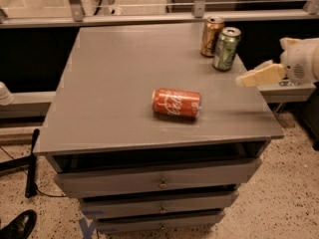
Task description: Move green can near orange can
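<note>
The green can (227,49) stands upright near the table's far right corner. The orange can (212,36) stands upright just behind and left of it, almost touching. My gripper (255,73) is off the table's right edge, to the right of the green can and apart from it. It is open and empty, with one pale finger (261,75) pointing left toward the table.
A red-orange Coca-Cola can (176,102) lies on its side at the middle of the grey table (114,83). Drawers sit under the tabletop. A metal rail and glass run behind the table. A shoe (17,225) shows at the bottom left.
</note>
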You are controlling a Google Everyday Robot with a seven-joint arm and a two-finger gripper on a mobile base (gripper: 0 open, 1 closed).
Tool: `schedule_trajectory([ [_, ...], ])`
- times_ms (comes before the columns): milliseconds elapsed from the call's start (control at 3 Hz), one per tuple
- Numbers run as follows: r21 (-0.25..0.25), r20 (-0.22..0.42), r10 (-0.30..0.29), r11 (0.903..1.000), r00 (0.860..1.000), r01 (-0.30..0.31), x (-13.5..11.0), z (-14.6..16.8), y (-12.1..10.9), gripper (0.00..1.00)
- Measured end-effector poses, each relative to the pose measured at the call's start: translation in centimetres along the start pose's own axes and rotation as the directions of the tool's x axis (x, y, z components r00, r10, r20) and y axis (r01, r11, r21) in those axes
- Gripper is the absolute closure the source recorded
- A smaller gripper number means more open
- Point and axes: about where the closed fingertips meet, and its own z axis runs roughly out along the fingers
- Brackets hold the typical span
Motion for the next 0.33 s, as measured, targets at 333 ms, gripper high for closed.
schedule_trajectory([
  [333,0.056,-0.017,0.004,0.9984,1.0,-0.003,2.06,-3.75,-1.45,0.0],
])
